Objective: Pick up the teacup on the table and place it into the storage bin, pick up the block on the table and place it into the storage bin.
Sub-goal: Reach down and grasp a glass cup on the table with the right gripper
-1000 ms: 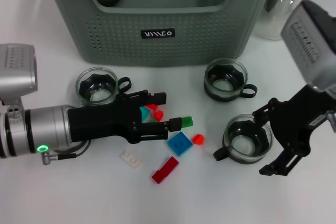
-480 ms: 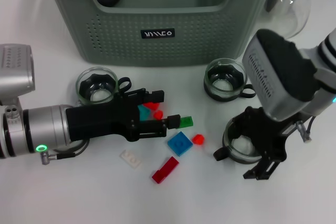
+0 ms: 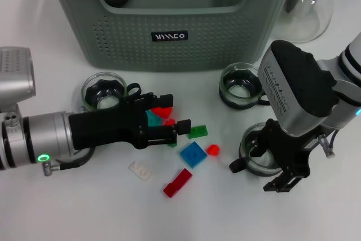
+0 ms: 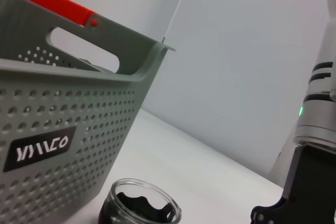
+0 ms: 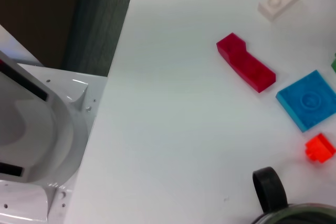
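Note:
The grey-green storage bin (image 3: 130, 46) stands at the back, a dark round pot inside its left corner. Three glass teacups sit in front of it: left (image 3: 104, 92), middle (image 3: 241, 84), right (image 3: 255, 153). My right gripper (image 3: 277, 161) is down over the right teacup, open, one finger inside the rim and one outside. My left gripper (image 3: 172, 114) hangs open above the table, with a teal block (image 3: 153, 119) and a red block (image 3: 164, 111) below it. The right wrist view shows the teacup's handle (image 5: 270, 187).
Loose blocks lie mid-table: green (image 3: 197, 132), blue square (image 3: 193, 154), small red (image 3: 212, 149), long red (image 3: 177, 182), white (image 3: 140, 170). A clear glass jug (image 3: 313, 4) stands at the back right beside the bin. The left wrist view shows the bin wall (image 4: 79, 129) and a teacup (image 4: 139, 211).
My right arm has swung in to the left and lowered its gripper over the right teacup. The left gripper has shifted slightly left and back above the blocks.

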